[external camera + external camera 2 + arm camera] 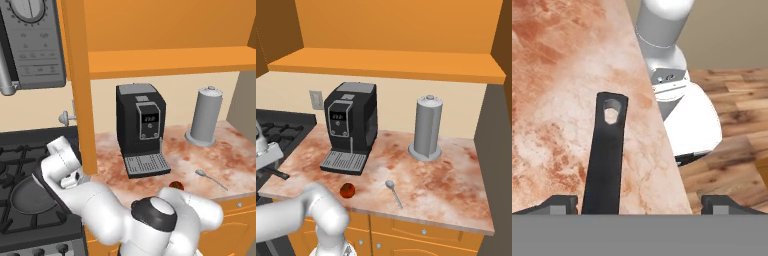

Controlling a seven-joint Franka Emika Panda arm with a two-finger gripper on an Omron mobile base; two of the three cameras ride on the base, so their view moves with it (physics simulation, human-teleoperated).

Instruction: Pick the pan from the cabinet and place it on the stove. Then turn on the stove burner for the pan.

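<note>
- The jaws (639, 202) are spread wide in the hand view, one tip at each bottom corner, with the pan handle (605, 157) running up between them and touching neither. So they've got hold of nothing.
- Past the handle's hanging-hole end, the hand view shows the marbled desk (557, 75) with its front edge cutting diagonally across, then wooden floor (737, 105) beyond that edge.
- The pan (31, 196) sits on the stove (15, 155), on the grate at the front corner nearest the desk, and it looks flat and settled. I'd call the pick-and-place done.
- What's left, as I read it: turn on the burner under the pan. The knobs (50, 249) line the stove's front edge and look untouched, and I can't spot any flame.
- The open cabinet (165, 57) hangs above the desk, and its bottom shelf looks bare from here.
- View differences: the left base view gives the pan body on the grate and the knob row; the right base view just catches the handle (274, 173) poking out by the stove's edge.
- The right base view is better for the desk clutter: coffee machine (351, 127) towards the stove end, grey canister (427, 127) towards the back, and a tomato (347, 190) and spoon (393, 192) near the front edge.
</note>
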